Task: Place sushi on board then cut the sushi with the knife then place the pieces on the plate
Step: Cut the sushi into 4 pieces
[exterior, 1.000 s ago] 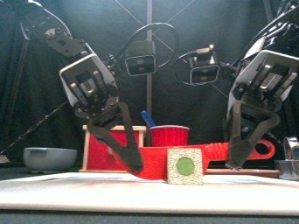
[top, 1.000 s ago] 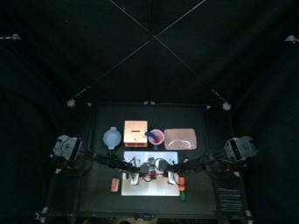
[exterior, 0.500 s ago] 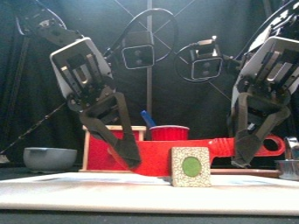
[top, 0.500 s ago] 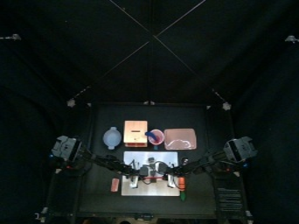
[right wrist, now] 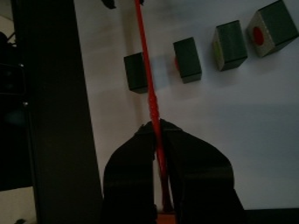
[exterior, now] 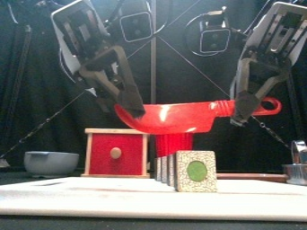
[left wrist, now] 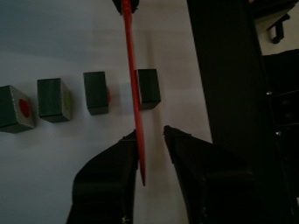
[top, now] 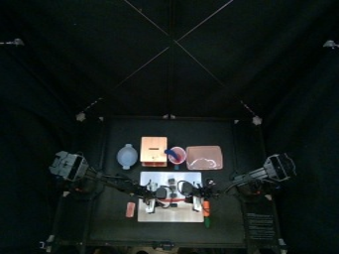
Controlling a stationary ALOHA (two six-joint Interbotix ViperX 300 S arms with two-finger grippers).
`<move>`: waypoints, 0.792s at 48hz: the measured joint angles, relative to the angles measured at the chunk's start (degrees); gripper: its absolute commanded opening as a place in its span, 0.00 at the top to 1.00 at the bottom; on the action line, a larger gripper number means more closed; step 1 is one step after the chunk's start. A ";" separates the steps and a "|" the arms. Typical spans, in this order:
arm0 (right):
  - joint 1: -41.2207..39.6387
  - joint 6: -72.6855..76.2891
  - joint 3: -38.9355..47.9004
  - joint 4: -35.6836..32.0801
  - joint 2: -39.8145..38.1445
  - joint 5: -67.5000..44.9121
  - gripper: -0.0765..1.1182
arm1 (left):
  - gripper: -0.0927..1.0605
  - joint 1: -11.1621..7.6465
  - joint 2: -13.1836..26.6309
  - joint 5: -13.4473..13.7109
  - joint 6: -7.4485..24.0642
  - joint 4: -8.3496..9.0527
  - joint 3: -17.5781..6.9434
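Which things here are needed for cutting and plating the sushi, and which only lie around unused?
Needed: knife, in right claw, tip at left claw; sushi pieces; board; plate.
Unused: box; cup; bowl; small toy and another toy beside the board.

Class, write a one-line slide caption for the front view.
A red toy knife spans left gripper and right gripper, above the sliced sushi roll on the white cutting board.

The red knife [exterior: 192, 112] is raised from the lower middle of the front view to its centre, carried up by the right gripper [exterior: 246, 113], clear of the sushi [exterior: 192, 171].
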 measured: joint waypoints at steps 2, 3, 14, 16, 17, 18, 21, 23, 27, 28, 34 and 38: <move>-0.26 0.09 0.26 -0.09 -0.97 0.26 0.63 | 0.20 0.26 -0.97 -0.18 0.00 0.62 0.35; -0.44 0.09 0.53 -0.18 -1.58 0.44 0.63 | 0.20 0.35 -1.41 -0.18 0.00 0.79 0.53; -0.88 0.88 4.13 0.97 -9.93 5.63 0.63 | 0.18 1.58 -6.77 -2.02 -0.44 3.78 4.13; -0.97 0.79 5.19 2.20 -11.95 7.47 0.63 | 0.18 1.58 -7.56 -3.16 -0.35 4.22 5.10; -0.88 0.88 5.63 2.81 -12.83 8.26 0.63 | 0.18 1.76 -7.91 -3.78 -0.35 4.39 5.54; -0.97 0.79 6.15 3.16 -13.80 9.23 0.63 | 0.18 1.85 -8.17 -4.31 -0.35 4.66 5.89; -0.88 0.79 7.56 4.92 -16.61 11.78 0.63 | 0.18 2.20 -9.23 -6.86 -0.35 4.83 7.38; -0.88 0.88 8.44 6.15 -18.28 13.27 0.63 | 0.18 2.37 -9.84 -8.79 -0.26 4.92 8.17; -0.70 0.88 10.28 8.35 -21.97 15.82 0.63 | 0.18 2.46 -10.63 -12.04 -0.26 5.01 9.67; -0.70 0.88 10.81 9.14 -22.94 16.35 0.63 | 0.18 2.64 -10.81 -13.01 -0.35 5.01 10.11; 0.09 1.05 13.89 13.97 -28.30 19.16 0.63 | 0.18 3.16 -10.99 -16.70 -0.26 5.01 11.78; 0.18 0.97 16.00 17.05 -30.94 21.71 0.63 | 0.18 3.78 -10.99 -17.75 -0.18 5.01 12.22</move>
